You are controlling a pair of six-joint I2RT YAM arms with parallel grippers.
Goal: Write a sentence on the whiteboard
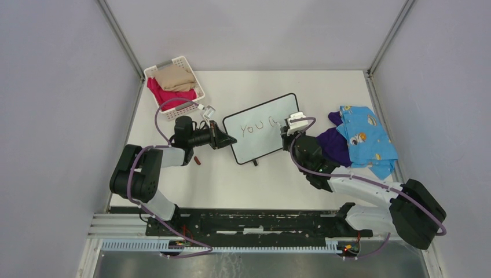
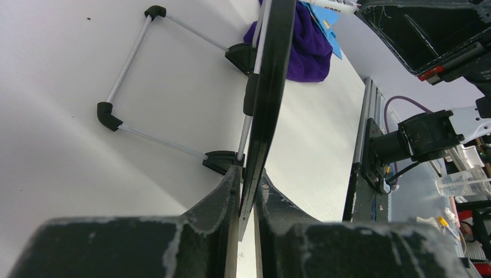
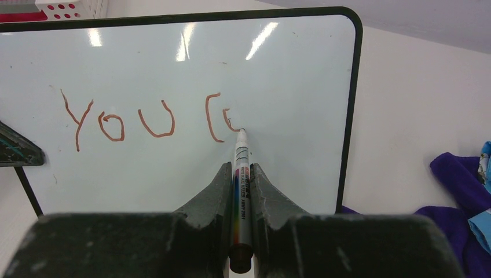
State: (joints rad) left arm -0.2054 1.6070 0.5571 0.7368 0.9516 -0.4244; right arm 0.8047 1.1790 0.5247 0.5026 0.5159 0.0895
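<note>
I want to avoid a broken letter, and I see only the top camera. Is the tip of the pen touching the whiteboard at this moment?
Observer: Yes. In the right wrist camera the tip of the pen sits on the whiteboard, at the end of a small stroke just after "YOU" and a C-shaped curve.
Operator: Is the pen straight in the grip?
Observer: The right fingers are closed on its barrel, and it points straight out between them.
Operator: And the left side?
Observer: In the left wrist camera the left fingers pinch the board's black edge. Behind the board, a wire stand rests on the table.
</note>
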